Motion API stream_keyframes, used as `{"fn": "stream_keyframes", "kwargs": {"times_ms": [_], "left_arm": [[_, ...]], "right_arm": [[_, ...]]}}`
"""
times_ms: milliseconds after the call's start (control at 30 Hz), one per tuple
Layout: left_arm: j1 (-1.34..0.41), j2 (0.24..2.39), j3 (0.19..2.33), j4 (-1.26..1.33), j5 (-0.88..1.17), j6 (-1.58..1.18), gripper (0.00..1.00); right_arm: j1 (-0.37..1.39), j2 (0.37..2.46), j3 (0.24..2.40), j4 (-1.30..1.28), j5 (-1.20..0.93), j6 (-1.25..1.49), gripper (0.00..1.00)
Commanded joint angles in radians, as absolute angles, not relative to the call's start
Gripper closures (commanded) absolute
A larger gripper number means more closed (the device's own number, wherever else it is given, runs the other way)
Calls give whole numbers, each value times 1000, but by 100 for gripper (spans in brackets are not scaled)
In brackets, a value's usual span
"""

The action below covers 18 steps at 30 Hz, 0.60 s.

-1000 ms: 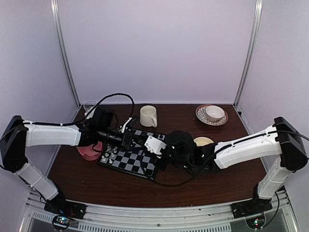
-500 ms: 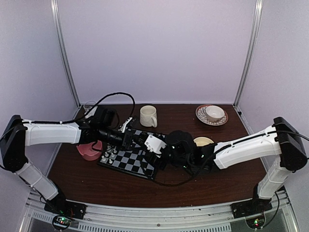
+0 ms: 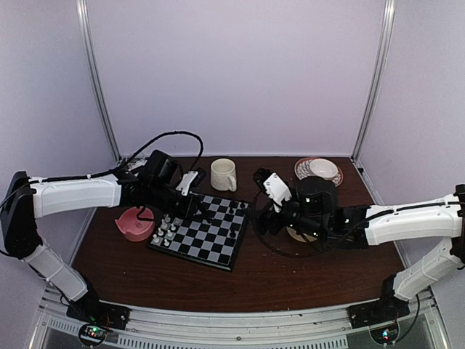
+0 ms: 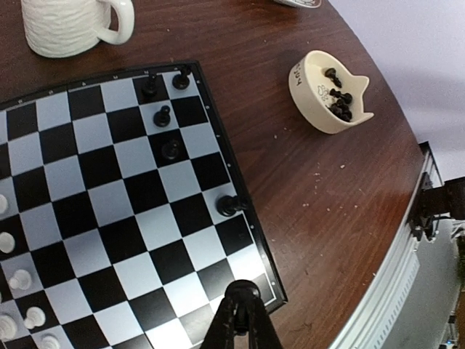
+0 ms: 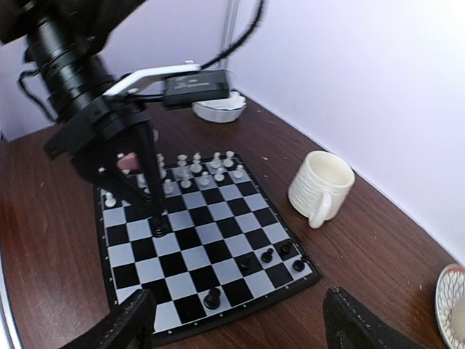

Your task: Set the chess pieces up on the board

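Dark brown wooden worktop [image 3: 290, 280]. Carries a chessboard [image 3: 207, 243] set askew, left of centre. Cream ribbed mug [image 3: 223, 174] just past its far edge, pink bowl [image 3: 136, 224] at its left. Cat-eared bowl [image 4: 311, 102] to the right, with pale crumbs [image 4: 320, 185] between. Patterned saucer [image 3: 304, 173] at the far right corner, glass dish [image 5: 218, 115] at the far left.
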<state>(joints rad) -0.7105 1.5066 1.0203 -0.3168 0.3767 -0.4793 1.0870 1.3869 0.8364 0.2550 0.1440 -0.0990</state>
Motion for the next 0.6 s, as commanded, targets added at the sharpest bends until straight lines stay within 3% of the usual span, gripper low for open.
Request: {"fn": "stream_keyframes", "kwargs": {"times_ms": [0, 567], "left_arm": [[-765, 1564, 1126, -395, 201, -373, 100], [-815, 1979, 1629, -553, 43, -192, 100]], "right_arm": [[1008, 1330, 751, 285, 217, 55, 18], [898, 1241, 598, 351, 455, 233, 18]]}}
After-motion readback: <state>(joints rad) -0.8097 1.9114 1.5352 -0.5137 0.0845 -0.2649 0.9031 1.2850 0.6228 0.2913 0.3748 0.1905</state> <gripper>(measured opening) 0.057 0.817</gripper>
